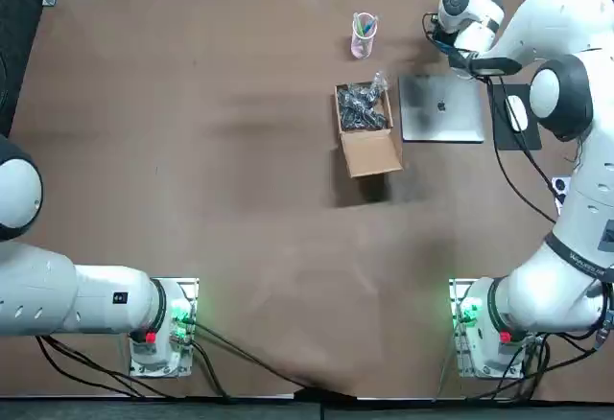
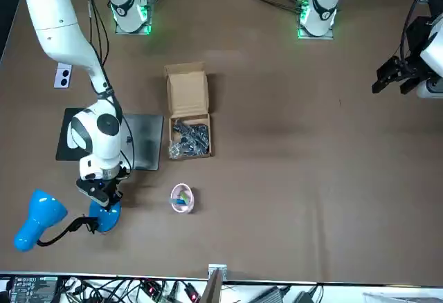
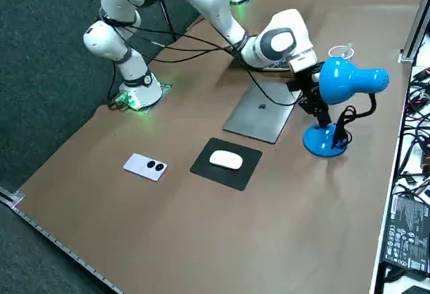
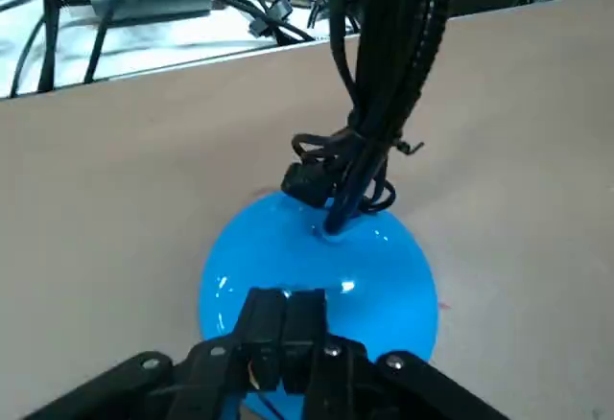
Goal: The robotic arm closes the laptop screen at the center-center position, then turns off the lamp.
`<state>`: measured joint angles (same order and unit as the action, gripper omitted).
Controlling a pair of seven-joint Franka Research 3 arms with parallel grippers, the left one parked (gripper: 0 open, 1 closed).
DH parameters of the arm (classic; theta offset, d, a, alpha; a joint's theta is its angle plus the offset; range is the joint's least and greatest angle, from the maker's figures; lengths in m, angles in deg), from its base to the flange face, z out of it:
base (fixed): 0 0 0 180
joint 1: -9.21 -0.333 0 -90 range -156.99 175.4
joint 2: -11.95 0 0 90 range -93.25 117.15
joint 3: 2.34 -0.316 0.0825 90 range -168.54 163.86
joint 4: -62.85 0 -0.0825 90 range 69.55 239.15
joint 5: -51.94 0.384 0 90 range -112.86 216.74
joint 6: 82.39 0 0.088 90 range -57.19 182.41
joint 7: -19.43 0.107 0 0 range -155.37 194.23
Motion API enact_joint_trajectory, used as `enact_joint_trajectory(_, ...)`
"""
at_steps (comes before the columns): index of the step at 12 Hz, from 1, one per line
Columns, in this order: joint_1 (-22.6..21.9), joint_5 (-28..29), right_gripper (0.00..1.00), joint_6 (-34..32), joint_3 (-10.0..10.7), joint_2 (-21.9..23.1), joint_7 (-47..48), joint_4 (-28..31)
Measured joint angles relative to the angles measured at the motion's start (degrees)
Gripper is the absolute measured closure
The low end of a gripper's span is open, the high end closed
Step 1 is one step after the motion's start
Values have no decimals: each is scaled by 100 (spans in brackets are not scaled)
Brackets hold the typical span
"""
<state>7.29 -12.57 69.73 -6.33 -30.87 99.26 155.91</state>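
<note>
Already folded flat, laptop point(image 1: 441, 108) lies on the table's right half beside the cardboard box point(image 1: 366, 130). Blue lamp point(image 3: 324, 139) stands just past it, near the far edge. Right gripper point(image 4: 285, 307) hangs over the lamp's round base, fingers point(image 4: 264, 319) pressed together, gripping nothing; contact with the base unclear.

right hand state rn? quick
Right hand: closed, holding nothing, fingertips together over the blue lamp base.
</note>
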Motion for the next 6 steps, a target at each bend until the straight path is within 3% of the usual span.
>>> enact_joint_trajectory(2,-1,0,91,20,-6,2,-1,-75)
enact_joint_trajectory(6,-18,0,48,21,-33,75,-10,-168)
